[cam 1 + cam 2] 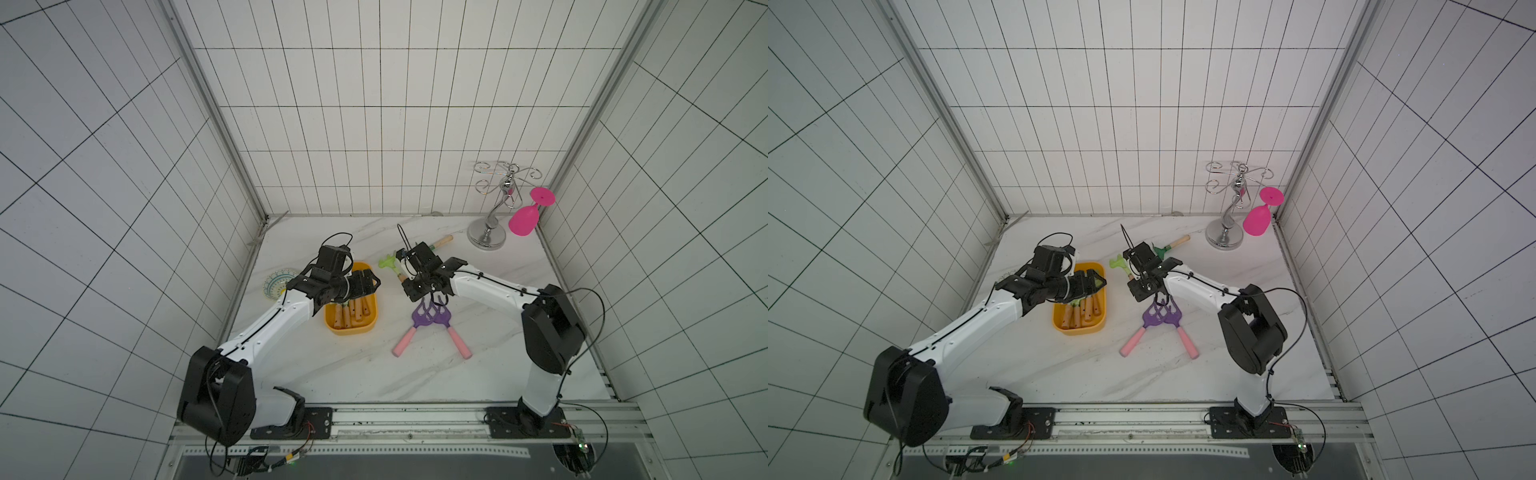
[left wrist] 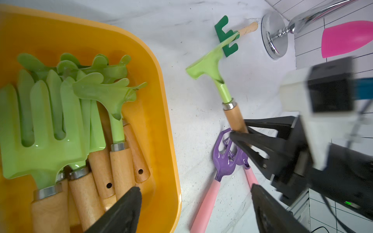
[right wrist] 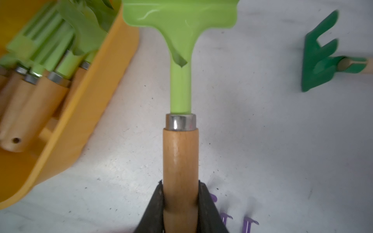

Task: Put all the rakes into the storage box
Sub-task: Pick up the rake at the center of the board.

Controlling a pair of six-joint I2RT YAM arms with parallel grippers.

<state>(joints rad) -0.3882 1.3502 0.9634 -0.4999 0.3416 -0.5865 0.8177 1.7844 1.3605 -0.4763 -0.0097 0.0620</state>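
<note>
Beside the storage box (image 3: 90, 100), the right pincer (image 3: 180, 188) grips the rake (image 3: 180, 90) (wooden handle).

No legible text, label, brand or number on anything here.

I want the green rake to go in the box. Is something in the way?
Yes, maybe. The right hand holds the rake, and the table between it and the box is bare. But the left hand hangs open over the box's rim on that side, and other rakes already lie inside.
</note>
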